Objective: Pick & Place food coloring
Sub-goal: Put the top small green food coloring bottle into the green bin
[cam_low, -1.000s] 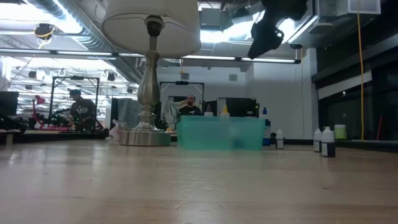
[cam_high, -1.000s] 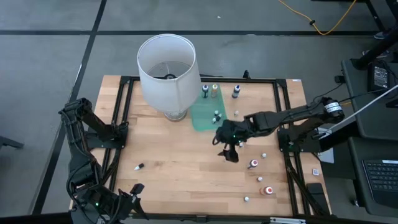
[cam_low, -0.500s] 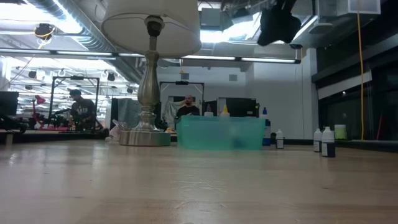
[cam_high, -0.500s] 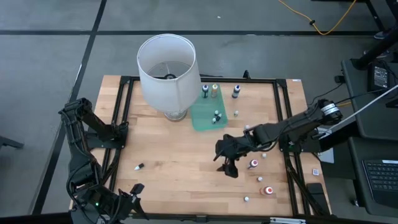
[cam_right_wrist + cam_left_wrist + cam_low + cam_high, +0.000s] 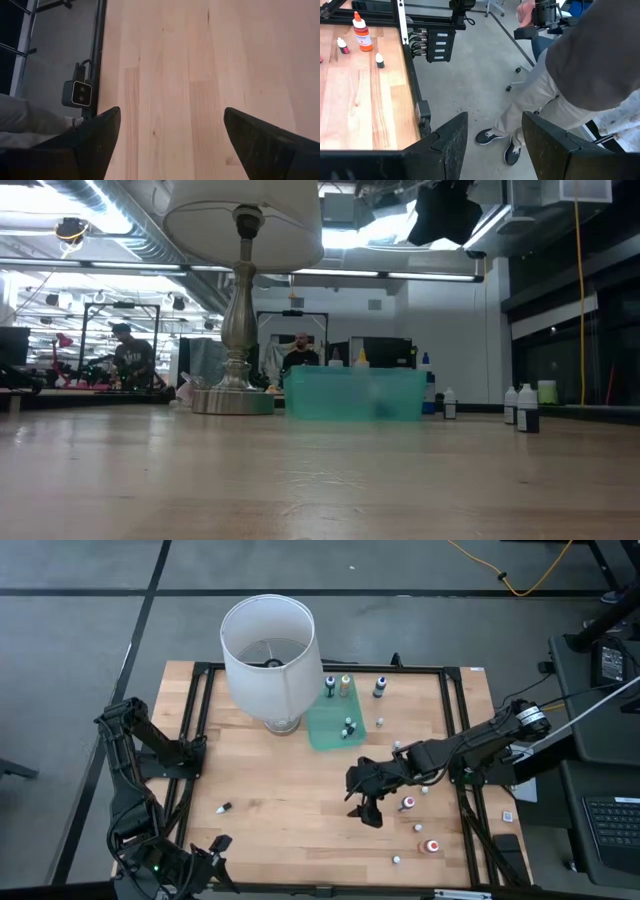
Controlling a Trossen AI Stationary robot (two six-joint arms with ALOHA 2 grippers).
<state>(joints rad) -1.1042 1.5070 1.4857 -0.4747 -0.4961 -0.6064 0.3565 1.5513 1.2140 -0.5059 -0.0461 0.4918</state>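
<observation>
Food coloring bottles stand scattered upright on the wooden table. Three of them are at the far edge, three in the green tray, several near the right edge, and one lies at the left. My right gripper hovers open above bare wood, left of the red-topped bottle; nothing is between its fingers. My left gripper waits open at the table's near left corner, looking out past the table's edge.
A lamp with a big white shade stands at the far left of the tray. A black frame runs around the table. In the left wrist view a person's legs stand on the floor beside the table.
My right gripper has swung from just near the green tray toward the table's near edge, staying open and above the wood. Most of the move came in the first half second. No bottle has moved.
</observation>
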